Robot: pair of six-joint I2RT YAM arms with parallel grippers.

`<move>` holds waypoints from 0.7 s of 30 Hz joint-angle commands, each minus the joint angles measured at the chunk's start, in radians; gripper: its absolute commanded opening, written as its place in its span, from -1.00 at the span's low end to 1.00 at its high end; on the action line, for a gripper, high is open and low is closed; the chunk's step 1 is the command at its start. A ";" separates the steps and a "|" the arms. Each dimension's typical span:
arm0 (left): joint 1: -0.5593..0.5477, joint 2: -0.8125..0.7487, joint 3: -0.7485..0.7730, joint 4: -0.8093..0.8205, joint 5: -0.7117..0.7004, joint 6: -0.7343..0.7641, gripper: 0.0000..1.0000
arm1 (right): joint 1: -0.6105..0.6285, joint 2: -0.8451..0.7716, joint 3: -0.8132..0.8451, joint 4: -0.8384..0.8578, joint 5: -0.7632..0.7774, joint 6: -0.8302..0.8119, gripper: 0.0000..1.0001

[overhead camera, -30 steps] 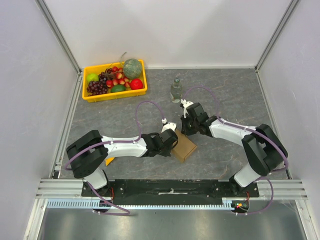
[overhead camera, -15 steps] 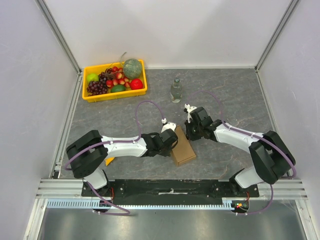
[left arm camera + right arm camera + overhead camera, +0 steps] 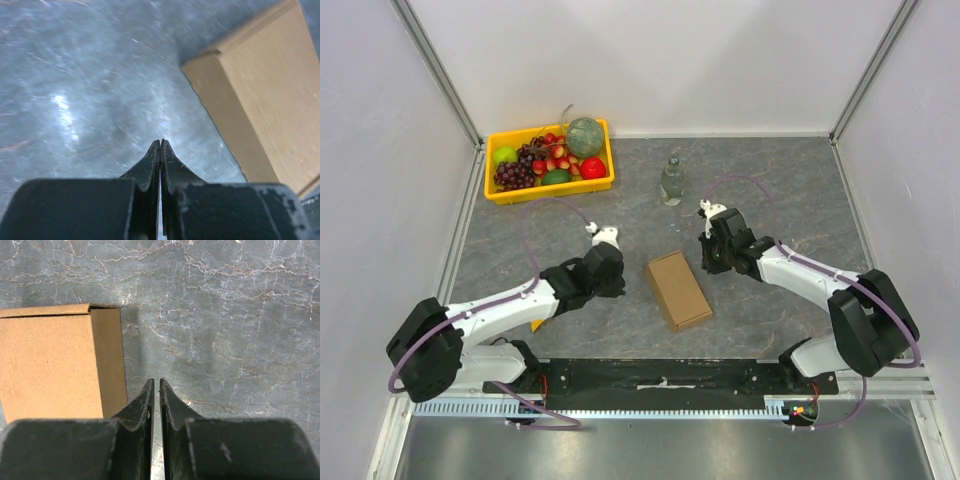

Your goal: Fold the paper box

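I count one grey surface (image 3: 790, 190), one yellow fruit tray (image 3: 550, 192) at its 11 o'clock, one paper box (image 3: 677, 290) lying closed and flat near centre, one bottle (image 3: 671, 182) at the box's 12 o'clock, and two tools. The left tool (image 3: 160, 145), fingers pressed together, has backed off to the box's 9 o'clock. The right tool (image 3: 155, 382), with only a thin slit between its fingers, has drawn off toward 2 o'clock. Both now stand apart from the box.

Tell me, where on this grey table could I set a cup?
Widest bare stone lies far right, between the clear plastic bottle and the wall. Another patch sits between the yellow fruit tray and the left arm. Crowded: the brown cardboard box, flanked by left gripper and right gripper.
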State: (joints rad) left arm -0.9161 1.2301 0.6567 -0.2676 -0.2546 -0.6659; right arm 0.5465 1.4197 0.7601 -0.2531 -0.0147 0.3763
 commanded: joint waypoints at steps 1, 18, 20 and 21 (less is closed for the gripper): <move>0.127 -0.009 -0.025 0.062 0.080 -0.012 -0.96 | -0.019 0.030 0.057 0.067 -0.057 -0.074 -0.71; 0.158 0.311 0.115 0.238 0.236 0.042 -0.96 | -0.034 0.188 0.127 0.146 -0.237 -0.066 -0.76; 0.158 0.345 0.142 0.246 0.250 0.043 -0.96 | -0.034 0.200 0.127 0.153 -0.252 -0.060 -0.75; 0.158 0.362 0.153 0.246 0.250 0.043 -0.96 | -0.034 0.205 0.128 0.156 -0.260 -0.059 -0.76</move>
State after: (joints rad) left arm -0.7620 1.5429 0.7403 -0.0868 -0.0410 -0.6544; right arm 0.5148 1.6062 0.8505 -0.1425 -0.2153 0.3138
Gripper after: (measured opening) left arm 0.025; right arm 0.124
